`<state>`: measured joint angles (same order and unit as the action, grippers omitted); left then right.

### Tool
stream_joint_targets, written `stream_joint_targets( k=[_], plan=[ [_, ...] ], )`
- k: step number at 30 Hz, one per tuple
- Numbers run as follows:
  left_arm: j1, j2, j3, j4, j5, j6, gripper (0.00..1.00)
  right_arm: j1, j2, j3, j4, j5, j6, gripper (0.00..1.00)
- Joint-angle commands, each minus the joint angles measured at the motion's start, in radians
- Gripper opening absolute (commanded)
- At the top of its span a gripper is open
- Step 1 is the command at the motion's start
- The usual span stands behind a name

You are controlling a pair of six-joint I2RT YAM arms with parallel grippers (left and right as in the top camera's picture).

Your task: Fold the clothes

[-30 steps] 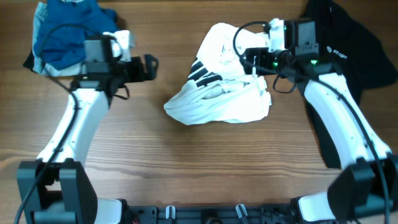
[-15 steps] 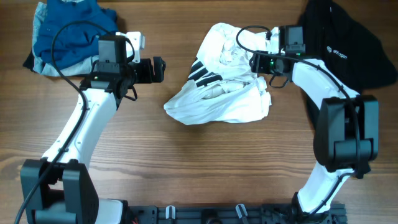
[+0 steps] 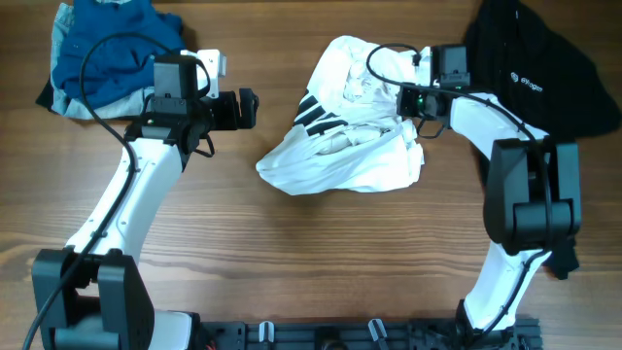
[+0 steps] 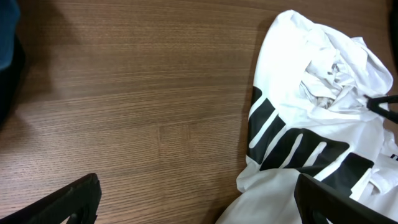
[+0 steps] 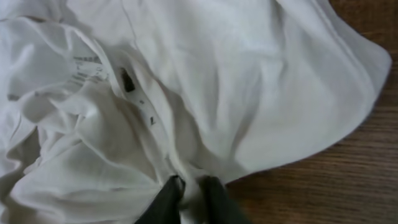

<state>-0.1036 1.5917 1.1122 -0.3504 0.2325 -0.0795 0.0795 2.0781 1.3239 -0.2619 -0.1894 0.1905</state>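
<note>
A crumpled white T-shirt [image 3: 340, 146] with black block print lies mid-table. It also fills the right wrist view as white T-shirt [image 5: 186, 93] fabric and shows at the right of the left wrist view as the white T-shirt [image 4: 311, 124]. My right gripper [image 3: 404, 103] sits at its far right edge, and in close view the right gripper [image 5: 190, 194] is shut on a pinched fold of white cloth. My left gripper [image 3: 249, 107] hovers open, left of the shirt. In its own view the left gripper [image 4: 199, 205] spans bare wood, one finger [image 4: 339, 202] over the shirt's edge.
A black shirt [image 3: 530, 68] with a small white logo lies at the back right, partly under my right arm. A heap of blue and pale-blue garments [image 3: 102, 53] sits at the back left corner. Wooden table [image 3: 292, 253] stretches in front of the white shirt.
My right gripper has closed on a fold of the white T-shirt at its far right edge. The left gripper shifted slightly right toward the shirt, then stayed still and open.
</note>
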Motion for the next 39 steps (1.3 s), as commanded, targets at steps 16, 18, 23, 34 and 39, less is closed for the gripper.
stream_joint_targets(
  k=[16,18,23,34,39],
  plan=[
    [0.024,0.011,0.012,0.053,-0.025,0.02,1.0,0.0,-0.52,0.135,0.006,-0.02,-0.068,0.04],
    [0.042,0.006,0.013,0.058,-0.025,0.019,1.0,0.0,-0.575,0.135,0.007,-0.024,-0.068,0.04],
    [0.106,-0.038,0.014,0.057,-0.024,0.019,1.0,0.0,-0.623,0.135,0.007,-0.117,-0.064,0.04],
    [0.27,-0.207,0.014,0.048,-0.021,-0.019,1.0,0.205,-0.603,0.158,-0.015,-0.192,-0.092,0.04],
    [0.298,-0.212,0.014,0.026,-0.017,-0.037,1.0,0.316,-0.606,0.289,-0.13,-0.182,-0.122,0.04]
  ],
)
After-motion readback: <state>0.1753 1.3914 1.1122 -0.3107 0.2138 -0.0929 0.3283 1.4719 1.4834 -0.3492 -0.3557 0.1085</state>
